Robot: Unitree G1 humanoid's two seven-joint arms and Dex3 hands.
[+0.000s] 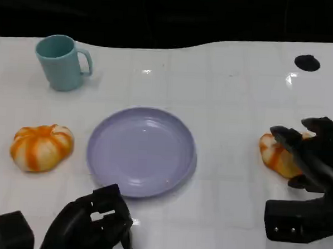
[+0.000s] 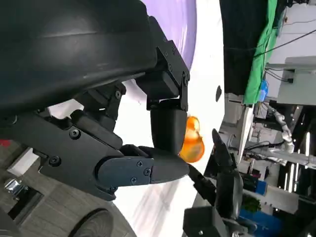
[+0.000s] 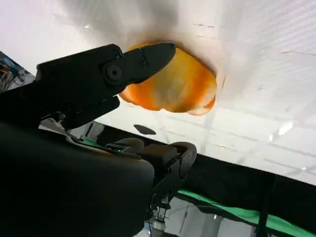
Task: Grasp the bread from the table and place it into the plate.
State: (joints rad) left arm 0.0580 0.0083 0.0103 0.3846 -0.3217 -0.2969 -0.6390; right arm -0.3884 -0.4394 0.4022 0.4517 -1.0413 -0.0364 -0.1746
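Two orange-and-white breads lie on the white table. One bread (image 1: 41,147) sits left of the lavender plate (image 1: 141,151). The other bread (image 1: 277,156) lies far right, partly under my right hand (image 1: 312,163). In the right wrist view a finger (image 3: 123,69) reaches over this bread (image 3: 182,84), which still rests on the table; the fingers are spread around it. My left hand (image 1: 94,221) hovers above the table near the front edge, fingers curled in, holding nothing. In the left wrist view, the right bread (image 2: 192,143) and right hand (image 2: 222,165) show beyond my left hand's fingers (image 2: 148,170).
A teal mug (image 1: 61,62) stands at the back left. A small black round mark (image 1: 307,62) lies at the back right. The table's far edge runs along the dark background. The plate holds nothing.
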